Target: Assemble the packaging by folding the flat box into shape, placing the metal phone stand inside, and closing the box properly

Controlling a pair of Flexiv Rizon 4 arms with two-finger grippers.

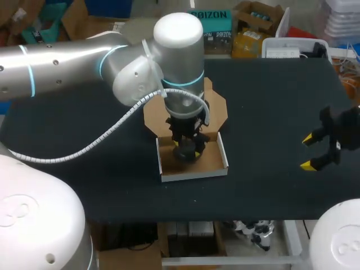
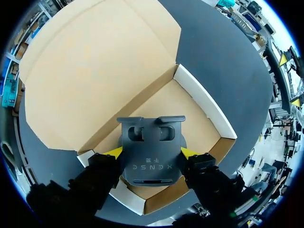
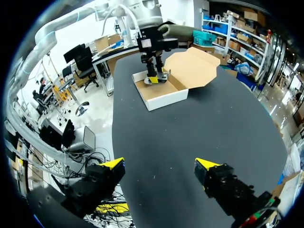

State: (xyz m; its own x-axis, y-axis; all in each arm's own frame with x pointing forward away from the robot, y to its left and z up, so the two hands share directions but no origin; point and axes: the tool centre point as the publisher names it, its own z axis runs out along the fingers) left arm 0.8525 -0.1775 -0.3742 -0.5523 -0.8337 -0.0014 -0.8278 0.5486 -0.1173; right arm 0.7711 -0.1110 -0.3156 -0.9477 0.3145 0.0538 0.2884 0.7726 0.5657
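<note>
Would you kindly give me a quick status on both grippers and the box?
Left gripper shut on phone stand, inside the open box. Right gripper open, away from box. Nothing blocking.

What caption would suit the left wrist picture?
Yellow-tipped left fingers grip the dark phone stand from both sides, inside the open cardboard box.

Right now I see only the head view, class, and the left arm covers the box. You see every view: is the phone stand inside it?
Observer: Yes. The left wrist view shows the phone stand within the walls of the box.
Operator: Is it free?
Observer: No. The left fingers press it from both sides.
Operator: And the lid?
Observer: The right wrist view shows the whole lid folded back, clear of the box.
</note>
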